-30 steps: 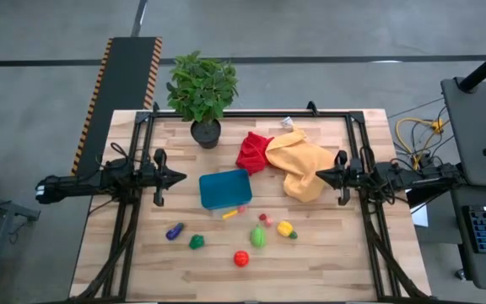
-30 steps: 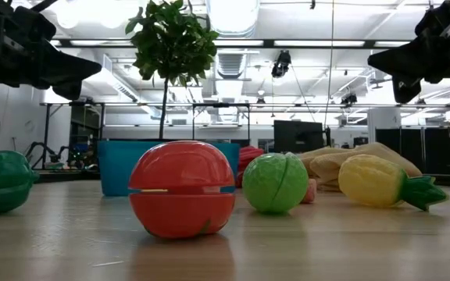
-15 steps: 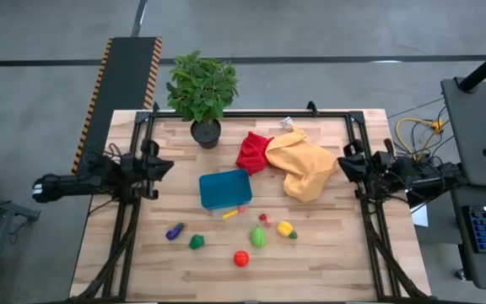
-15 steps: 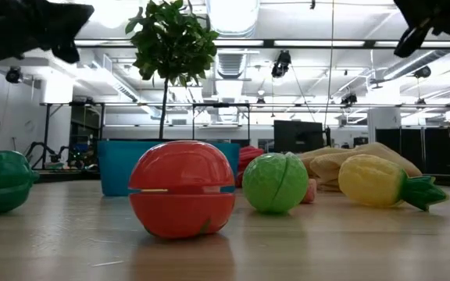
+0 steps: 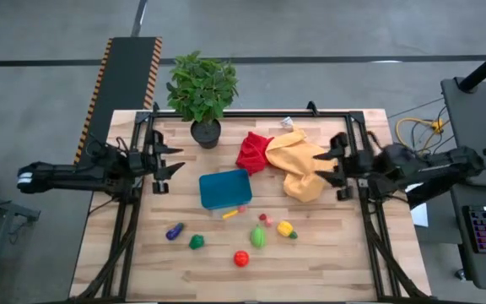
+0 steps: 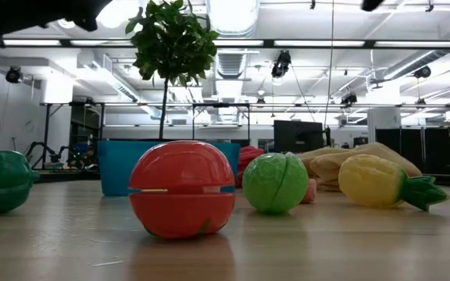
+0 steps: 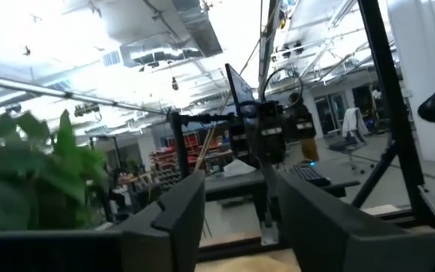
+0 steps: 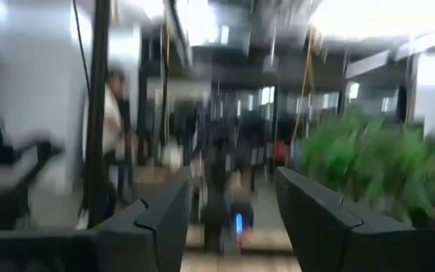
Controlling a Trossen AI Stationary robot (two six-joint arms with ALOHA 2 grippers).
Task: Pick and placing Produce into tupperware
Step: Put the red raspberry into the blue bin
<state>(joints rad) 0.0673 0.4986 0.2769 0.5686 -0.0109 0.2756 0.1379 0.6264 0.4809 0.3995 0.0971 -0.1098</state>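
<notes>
1. Nothing is packed yet, as far as the high view shows: the tupperware (image 5: 224, 188) sits near the middle of the table (image 5: 336, 262) and its inside looks bare, though a very small piece would be hard to tell.
2. All the produce lies loose on the wood on the near side of the container: a purple piece (image 5: 174, 230), a dark green piece (image 5: 196, 242), a red tomato (image 5: 241, 258), a light green ball (image 5: 258, 237), a yellow piece (image 5: 286, 228), two tiny bits, one pink-red (image 5: 265, 218) and one yellow-orange (image 5: 230, 214), just beside the container's near edge, and two more, one red and one pink, just behind the light green ball.
3. The left claw (image 5: 169, 160) hangs over the table's left side, fingers spread, holding nothing.
4. The right claw (image 5: 334, 165) hangs at the right side over the edge of the yellow cloth (image 5: 302, 165), fingers spread, also empty.
5. Judged from this, the whole job is left: every piece needs picking up and setting in the container.
6. The red cloth (image 5: 252, 152) and potted plant (image 5: 202, 89) sit beyond the container, apart from the produce.
</notes>
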